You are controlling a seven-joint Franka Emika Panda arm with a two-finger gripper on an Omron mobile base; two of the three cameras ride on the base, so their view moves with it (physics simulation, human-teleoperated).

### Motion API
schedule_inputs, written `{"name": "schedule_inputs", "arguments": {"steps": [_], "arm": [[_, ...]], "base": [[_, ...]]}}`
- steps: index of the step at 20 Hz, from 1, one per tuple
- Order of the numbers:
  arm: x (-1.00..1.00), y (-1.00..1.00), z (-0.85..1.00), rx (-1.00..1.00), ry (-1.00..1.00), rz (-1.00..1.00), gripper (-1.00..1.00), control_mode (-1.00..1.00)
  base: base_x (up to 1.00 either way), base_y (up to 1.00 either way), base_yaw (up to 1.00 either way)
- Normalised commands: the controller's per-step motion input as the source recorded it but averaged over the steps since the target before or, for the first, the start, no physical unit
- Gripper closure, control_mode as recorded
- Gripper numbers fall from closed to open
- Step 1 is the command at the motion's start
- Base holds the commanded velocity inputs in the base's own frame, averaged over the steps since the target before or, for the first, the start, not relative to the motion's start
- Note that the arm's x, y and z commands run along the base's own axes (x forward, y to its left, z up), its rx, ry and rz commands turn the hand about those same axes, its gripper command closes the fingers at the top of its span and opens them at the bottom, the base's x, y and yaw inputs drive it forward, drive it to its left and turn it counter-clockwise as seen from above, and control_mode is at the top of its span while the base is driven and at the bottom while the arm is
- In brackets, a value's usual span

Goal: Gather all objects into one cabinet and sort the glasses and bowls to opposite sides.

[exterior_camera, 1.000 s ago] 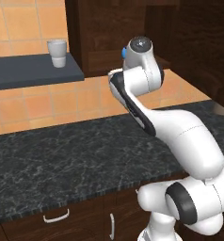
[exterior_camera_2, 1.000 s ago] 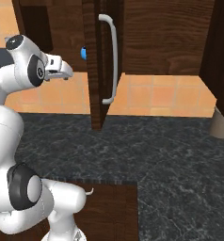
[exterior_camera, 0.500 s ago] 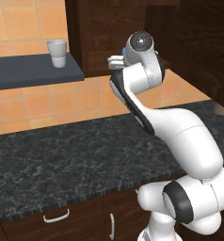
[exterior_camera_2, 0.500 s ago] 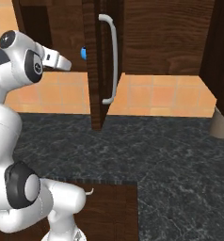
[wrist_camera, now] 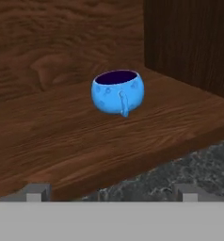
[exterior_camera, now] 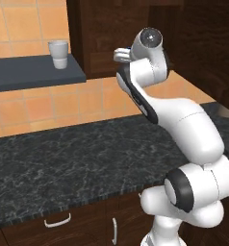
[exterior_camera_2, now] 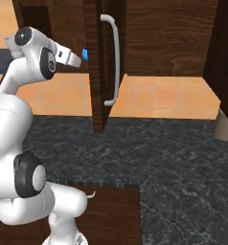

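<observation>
- Change over the last second: the arm's upper joint has swung up and round toward the cabinet (exterior_camera_2: 149,33). In the left base view the blue spot that showed beside the hand a second ago is now hidden behind the arm.
- In the right base view the hand has moved closer to the cabinet opening; the gripper (exterior_camera_2: 77,59) now points at the blue cup (exterior_camera_2: 85,54), just beside it.
- Base has not driven: counter (exterior_camera: 63,153), slab shelf (exterior_camera: 34,72) and door handle (exterior_camera_2: 113,57) sit where they did.
- Judgement: this is an approach to the blue cup, reach under way, no contact yet.
- Gripper state: jaws fully apart, nothing held. In the hand view the two fingertips (wrist_camera: 36,192) stand wide at the bottom edge, with the cup well ahead of them and not between them.
- Blue cup location: upright on the cabinet's wooden shelf board (wrist_camera: 62,141), near the side wall, its small handle facing the camera.
- Tumbler (exterior_camera: 58,54): on the slab shelf, outside the cabinet, so gathering is not finished.
- Hand view gives the cup's shape, dark interior and handle; the base views do not.
- Left base view gives the tumbler and slab shelf.
- Right base view gives the open door, its handle and the gripper-to-cup gap.
- Bowl, mug and second blue cup: position not established from these frames.
</observation>
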Motion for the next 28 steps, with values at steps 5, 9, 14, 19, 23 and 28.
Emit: {"name": "schedule_inputs", "arguments": {"steps": [5, 9, 14, 19, 23, 28], "arm": [[0.32, -0.17, 0.1, 0.0, 0.0, 0.08, -1.0, -1.0], [0.3, -0.4, 0.0, 0.0, 0.0, 0.08, -1.0, -1.0], [0.22, -0.14, 0.0, 0.0, 0.0, 0.05, -1.0, -1.0], [0.32, 0.0, 0.0, 0.0, 0.0, 0.03, -1.0, -1.0], [0.31, 0.0, -0.07, -0.01, 0.0, 0.01, -1.0, -1.0], [0.04, 0.0, -0.03, -0.04, 0.0, 0.0, -1.0, -1.0]], "base": [[0.0, 0.0, 0.0], [0.0, 0.0, 0.0], [0.0, 0.0, 0.0], [0.0, 0.0, 0.0], [0.0, 0.0, 0.0], [0.0, 0.0, 0.0]]}}
